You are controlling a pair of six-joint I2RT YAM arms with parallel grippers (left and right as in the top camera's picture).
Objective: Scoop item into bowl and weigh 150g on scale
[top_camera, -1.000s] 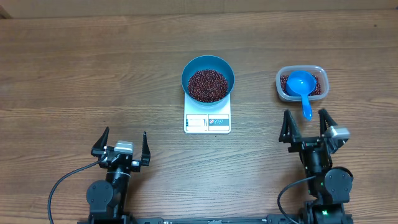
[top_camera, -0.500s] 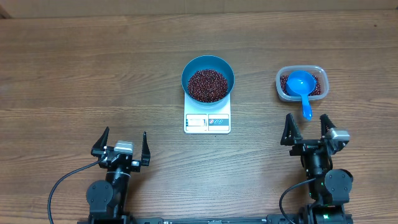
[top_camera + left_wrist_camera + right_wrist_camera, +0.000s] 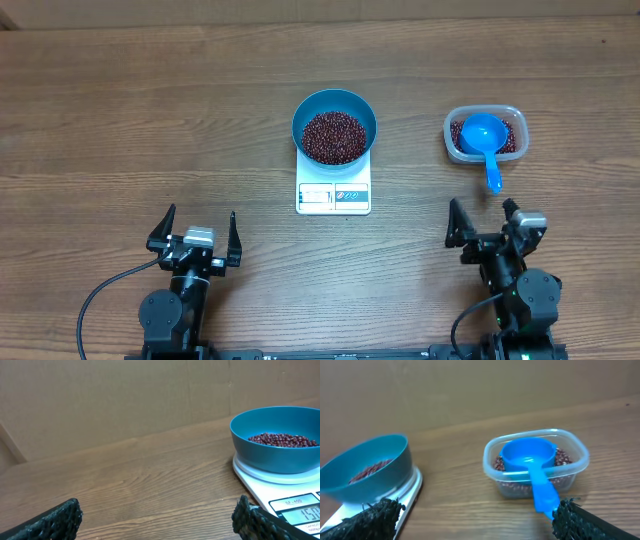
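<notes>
The blue bowl [image 3: 297, 125] sits on the white scale [image 3: 334, 196] at the table's middle, holding a pile of dark red-brown beans [image 3: 334, 137]. My left gripper [image 3: 195, 232] stands open near the front left, well apart from the scale. In its wrist view, the bowl [image 3: 270, 455] and the scale [image 3: 280, 495] lie to the right of the open left gripper [image 3: 160, 520]. My right gripper [image 3: 482, 222] is open and empty at the front right. Its wrist view shows the bowl [image 3: 365, 487] at the left, beyond the right gripper [image 3: 477, 520].
A clear plastic tub [image 3: 511, 113] at the right holds more beans and a blue scoop [image 3: 482, 135]. The scoop's handle sticks out over the tub's near rim, just ahead of my right gripper. Both also appear in the right wrist view: tub [image 3: 535, 485], scoop [image 3: 530, 455].
My right gripper has drawn back toward the table's front edge and slightly left, away from the scoop handle. The left arm has not moved.
</notes>
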